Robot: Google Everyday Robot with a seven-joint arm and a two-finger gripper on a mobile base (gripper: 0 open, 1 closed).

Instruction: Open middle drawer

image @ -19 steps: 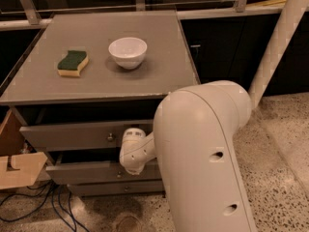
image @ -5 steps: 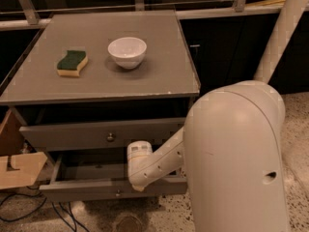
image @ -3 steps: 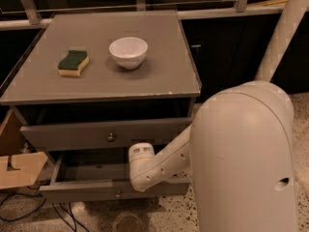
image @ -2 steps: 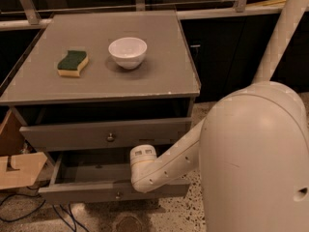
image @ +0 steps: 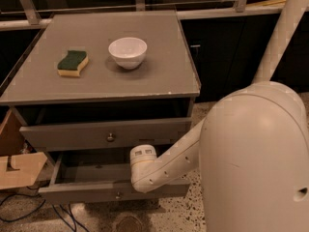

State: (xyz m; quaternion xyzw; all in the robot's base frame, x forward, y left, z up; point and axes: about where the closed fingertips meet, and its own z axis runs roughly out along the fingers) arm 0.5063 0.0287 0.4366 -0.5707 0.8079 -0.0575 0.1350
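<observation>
The middle drawer (image: 96,191) is a long grey front with a small round knob (image: 117,195). It stands pulled out from the cabinet, its dark inside showing. My gripper (image: 143,154) is at the end of the white arm, over the right part of the open drawer, just behind its front panel. The arm's wrist hides the fingers. Above it, another grey drawer (image: 67,135) with a round knob (image: 110,137) sits nearly closed.
On the grey cabinet top (image: 159,76) lie a green-and-yellow sponge (image: 72,63) and a white bowl (image: 127,51). A wooden piece (image: 17,170) sticks out at the left by the floor, with cables beneath. My bulky white arm housing (image: 256,158) fills the right.
The middle drawer has come out from nearly shut to well open since the earliest frame. Over the last second it stays out, while my arm housing has stopped shifting right.
</observation>
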